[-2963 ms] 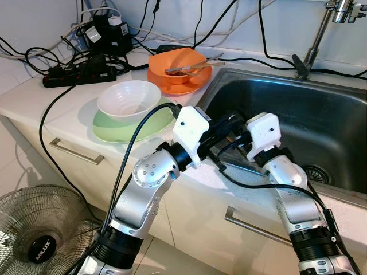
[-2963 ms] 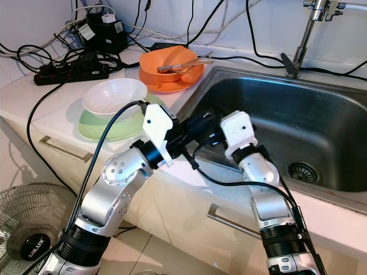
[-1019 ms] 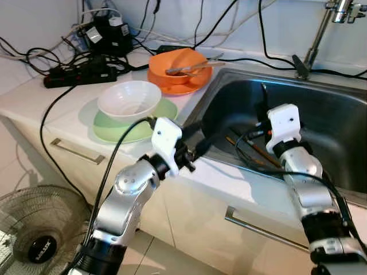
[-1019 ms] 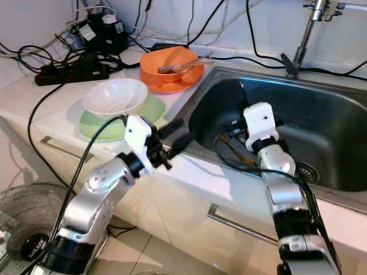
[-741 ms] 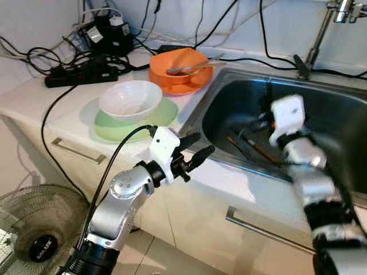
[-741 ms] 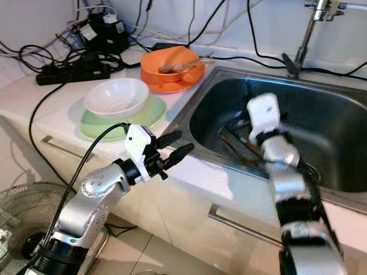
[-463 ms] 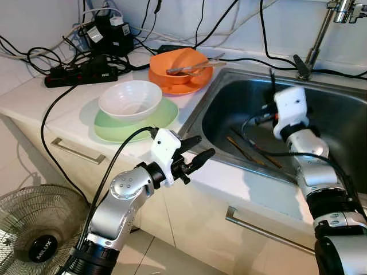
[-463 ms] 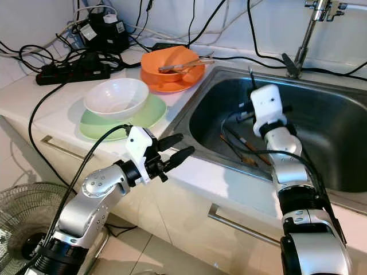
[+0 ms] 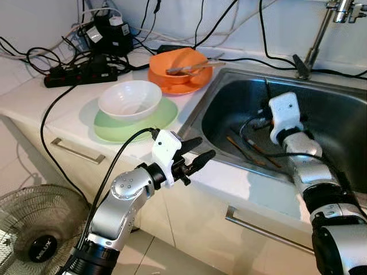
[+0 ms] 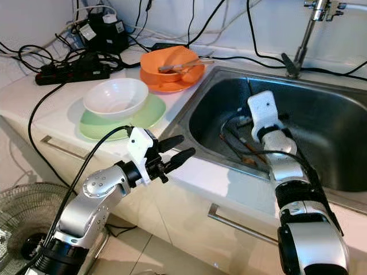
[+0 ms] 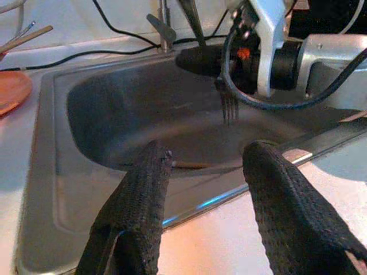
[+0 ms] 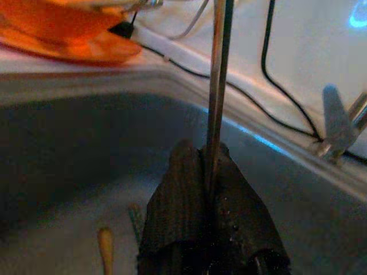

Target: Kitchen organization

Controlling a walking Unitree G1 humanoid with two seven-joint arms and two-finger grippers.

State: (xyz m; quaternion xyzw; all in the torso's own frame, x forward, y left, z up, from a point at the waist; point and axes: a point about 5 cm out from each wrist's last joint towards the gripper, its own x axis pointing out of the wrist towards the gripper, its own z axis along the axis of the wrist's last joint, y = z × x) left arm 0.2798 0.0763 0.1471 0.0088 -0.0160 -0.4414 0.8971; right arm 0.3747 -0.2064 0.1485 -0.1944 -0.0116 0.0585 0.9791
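White countertop (image 9: 69, 100) runs along the left of this kitchen, with a steel sink (image 9: 338, 114) sunk into it on the right and a tangle of black cables against the far wall. On the counter a white bowl (image 9: 128, 99) sits on a green plate (image 9: 153, 117); farther back an orange bowl (image 9: 178, 62) on an orange plate holds chopsticks across its top.

Over the sink, the right gripper (image 12: 209, 226) has its fingers pressed together on a fork (image 11: 228, 103), whose slim metal handle stands nearly upright between them, tines hanging down above the basin. More chopsticks (image 9: 252, 152) lie flat on the sink floor just below it, their long axes running from far left to near right.

At the counter's near edge, the left gripper (image 9: 195, 156) hangs with fingers spread, pinching nothing, pointing toward the sink.

Judging by this, the orange bowl lies to the far left of the held fork, and the right arm is the one holding it over the sink.
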